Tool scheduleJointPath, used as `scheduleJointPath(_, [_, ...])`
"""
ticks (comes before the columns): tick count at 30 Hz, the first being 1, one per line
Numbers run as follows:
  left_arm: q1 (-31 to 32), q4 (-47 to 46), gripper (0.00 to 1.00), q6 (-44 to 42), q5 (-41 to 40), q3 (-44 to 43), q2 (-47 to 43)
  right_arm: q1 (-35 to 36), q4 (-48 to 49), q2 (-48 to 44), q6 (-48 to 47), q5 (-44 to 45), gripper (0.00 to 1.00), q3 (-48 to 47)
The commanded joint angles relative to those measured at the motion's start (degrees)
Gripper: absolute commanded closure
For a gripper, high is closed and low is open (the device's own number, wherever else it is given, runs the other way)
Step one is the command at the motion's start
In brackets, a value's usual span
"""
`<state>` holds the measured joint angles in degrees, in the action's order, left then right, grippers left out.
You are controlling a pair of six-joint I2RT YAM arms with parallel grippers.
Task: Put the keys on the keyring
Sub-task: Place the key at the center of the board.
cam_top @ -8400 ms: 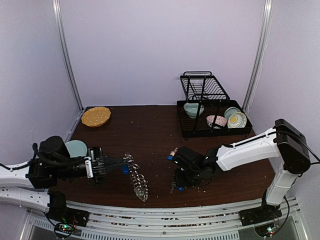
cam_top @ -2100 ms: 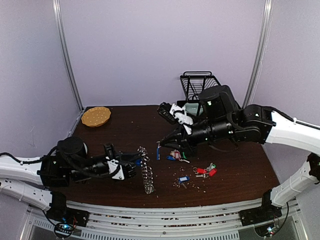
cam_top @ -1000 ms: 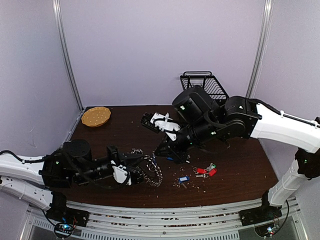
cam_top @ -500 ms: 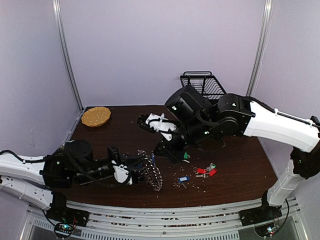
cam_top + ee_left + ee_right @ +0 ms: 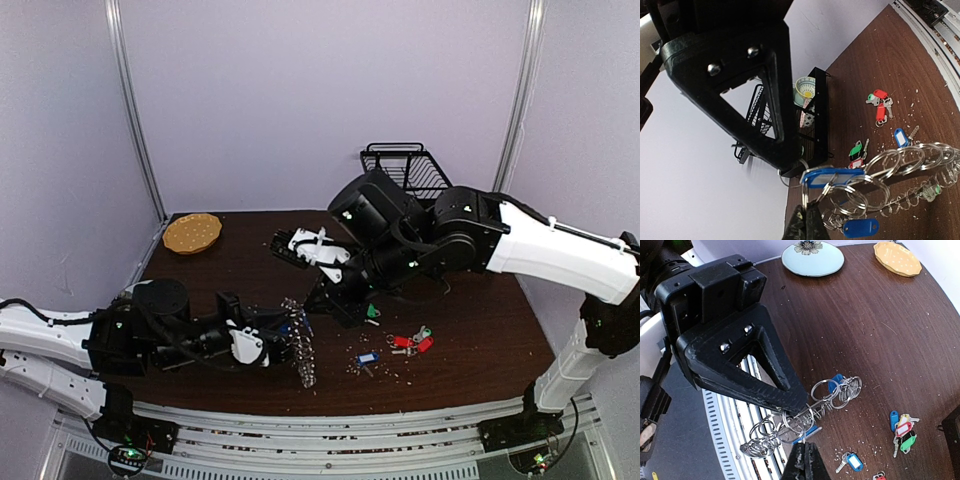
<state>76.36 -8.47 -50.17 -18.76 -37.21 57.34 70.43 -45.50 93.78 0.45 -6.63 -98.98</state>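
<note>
Left gripper [image 5: 807,224] pinched shut on one loop of the keyring [image 5: 303,352]. The keyring hangs stretched out, long axis near vertical, lower centre of top view. Right gripper [image 5: 802,460] clamped on blue-tag key [image 5: 832,177] at the keyring's upper end; threaded or just against it, can't tell. Spare keys [image 5: 405,342] lie lower right, nearer the right arm.

My top view looks down from behind the arm bases over the whole bench [image 5: 490,320]. The wrist views sit close behind the left hand [image 5: 807,225] and right hand [image 5: 804,462], facing each other. Both share the keyring [image 5: 890,160] just past the fingertips.
</note>
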Motion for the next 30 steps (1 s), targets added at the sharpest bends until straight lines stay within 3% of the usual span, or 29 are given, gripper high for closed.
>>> scheduleJointPath(1, [0.28, -3.22, 1.00, 1.42, -1.16, -2.60, -0.08, 0.41, -0.72, 0.45, 0.07, -1.15, 1.00, -1.14])
scheduleJointPath(12, [0.26, -6.34, 1.00, 4.24, -3.48, -2.07, 0.78, 0.05, 5.12, 0.03, 4.78, -5.46, 1.00, 1.99])
scheduleJointPath(22, [0.28, -7.92, 1.00, 8.98, -2.08, -0.03, -1.07, -2.80, 6.04, -4.51, 5.18, -1.64, 1.00, 6.52])
scheduleJointPath(30, [-0.02, -15.08, 1.00, 26.00, 6.79, 3.11, -2.80, -9.36, 16.98, -14.31, 6.64, -6.74, 1.00, 29.24])
